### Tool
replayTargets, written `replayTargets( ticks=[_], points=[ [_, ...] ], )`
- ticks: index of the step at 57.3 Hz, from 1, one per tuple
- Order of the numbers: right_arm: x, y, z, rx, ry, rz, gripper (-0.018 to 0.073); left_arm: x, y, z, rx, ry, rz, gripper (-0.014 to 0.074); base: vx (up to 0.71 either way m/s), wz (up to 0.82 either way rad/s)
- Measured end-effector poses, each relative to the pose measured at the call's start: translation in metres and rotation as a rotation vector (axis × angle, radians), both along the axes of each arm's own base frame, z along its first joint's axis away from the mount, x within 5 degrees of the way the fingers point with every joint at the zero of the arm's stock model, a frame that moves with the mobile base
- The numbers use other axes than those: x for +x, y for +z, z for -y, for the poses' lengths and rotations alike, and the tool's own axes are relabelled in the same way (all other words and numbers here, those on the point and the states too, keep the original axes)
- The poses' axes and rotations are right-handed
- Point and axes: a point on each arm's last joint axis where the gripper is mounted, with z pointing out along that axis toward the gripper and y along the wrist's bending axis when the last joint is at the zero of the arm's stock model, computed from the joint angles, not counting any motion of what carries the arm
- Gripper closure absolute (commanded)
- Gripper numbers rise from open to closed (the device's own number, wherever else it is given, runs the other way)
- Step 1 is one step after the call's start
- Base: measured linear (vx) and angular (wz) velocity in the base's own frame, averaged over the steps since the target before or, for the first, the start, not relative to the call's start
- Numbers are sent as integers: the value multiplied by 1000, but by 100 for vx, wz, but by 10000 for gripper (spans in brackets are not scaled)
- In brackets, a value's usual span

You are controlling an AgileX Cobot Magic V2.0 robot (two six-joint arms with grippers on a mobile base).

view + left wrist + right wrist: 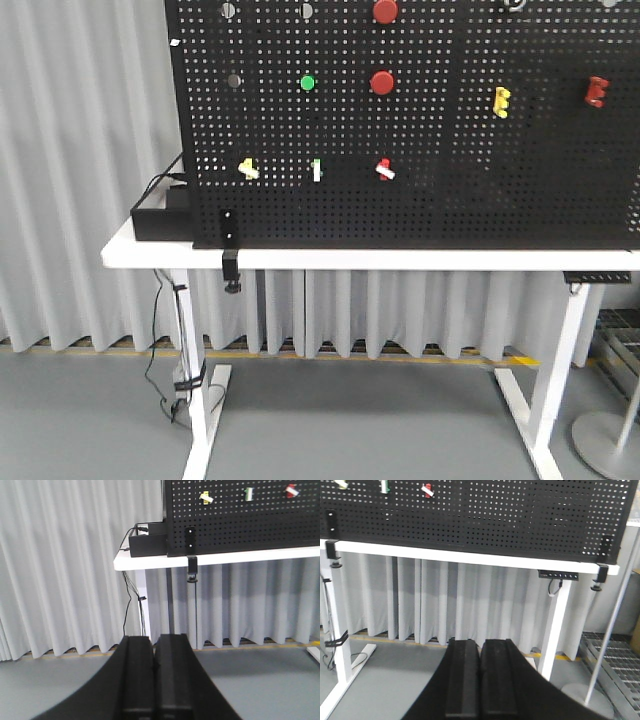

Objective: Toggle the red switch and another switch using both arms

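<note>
Leaning down-right: red switch [384,169] | yellow switch [248,168] likewise | left tool [154,642] closed, empty | right tool [480,645] closed, empty

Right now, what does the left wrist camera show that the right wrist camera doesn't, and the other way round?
Only the left wrist view: the left hand, closed, and a black box with cables on the table's end. Only the right wrist view: the right hand, closed, a black strip under the tabletop, and a floor grating. Both: the black pegboard, the white table, the grey curtain, and the red switch, green toggle and yellow switch.
</note>
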Motion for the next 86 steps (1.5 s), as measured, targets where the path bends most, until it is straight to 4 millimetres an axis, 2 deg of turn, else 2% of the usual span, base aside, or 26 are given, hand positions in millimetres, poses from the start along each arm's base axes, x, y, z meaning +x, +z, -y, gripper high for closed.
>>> replayTargets(
  ticks=[48, 86],
  points=[
    [0, 0, 0, 0, 0, -1, 566, 0, 0, 0, 0, 0, 0, 594, 38, -1],
    [0, 0, 0, 0, 0, -1, 566, 0, 0, 0, 0, 0, 0, 594, 18, -1]
  ],
)
